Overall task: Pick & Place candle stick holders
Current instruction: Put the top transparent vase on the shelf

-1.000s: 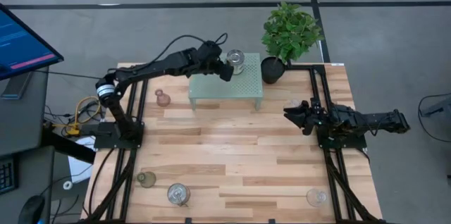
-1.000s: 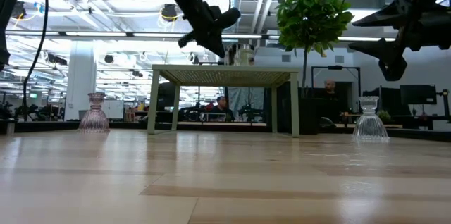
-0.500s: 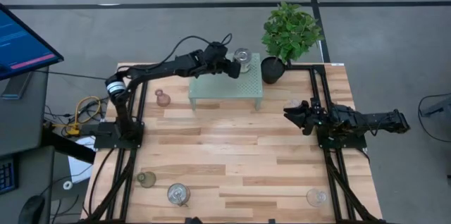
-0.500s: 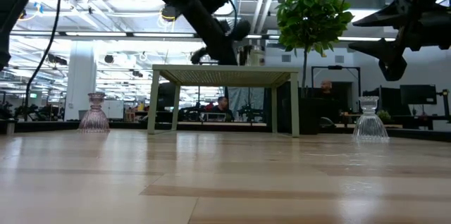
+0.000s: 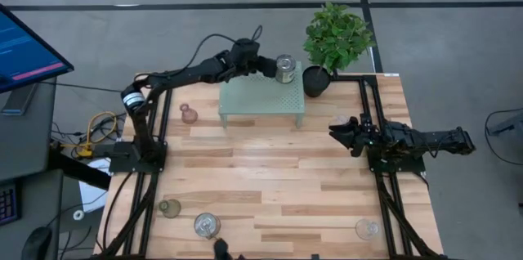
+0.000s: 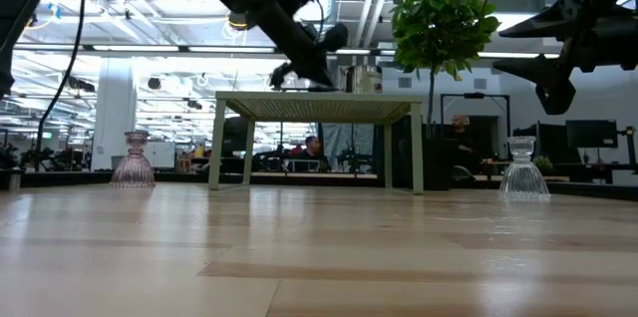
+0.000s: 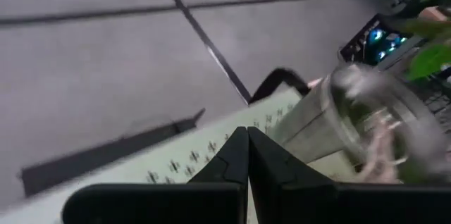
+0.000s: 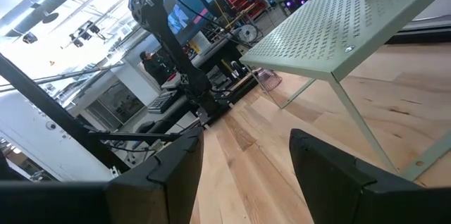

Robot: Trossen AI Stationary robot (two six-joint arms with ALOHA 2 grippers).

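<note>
A shiny silvery holder [image 5: 284, 69] stands upright on the far right part of the mint-green stand [image 5: 261, 100]; it also shows in the low view [image 6: 364, 78] and blurred in the left wrist view [image 7: 366, 118]. My left gripper [image 5: 268, 66] is shut and slants down just left of it above the stand top. My right gripper [image 5: 335, 133] is open and empty, hovering above the table's right middle. A pinkish holder [image 5: 188, 114], a greenish one [image 5: 170, 208] and two clear ones [image 5: 207, 226] [image 5: 367, 229] stand on the table. A second silvery holder stands on the table's near left part. My left gripper's shut fingertips [image 7: 246, 143] point slanting down from the table's left toward the silvery holder's side [image 7: 331, 111]. I cannot tell whether they touch it. The holder stands upright on the stand.
A black pot [image 5: 316, 81] with a green plant stands just right of the stand at the far edge. The wooden table [image 5: 270, 178] is bare in its middle. The arms' black frames run along its left and right sides. People sit in the room beyond.
My left gripper has gone toward the table's far edge and a little to the right, staying shut beside the silvery holder. The holder has slid a short way toward the right along the stand top and stays upright.
</note>
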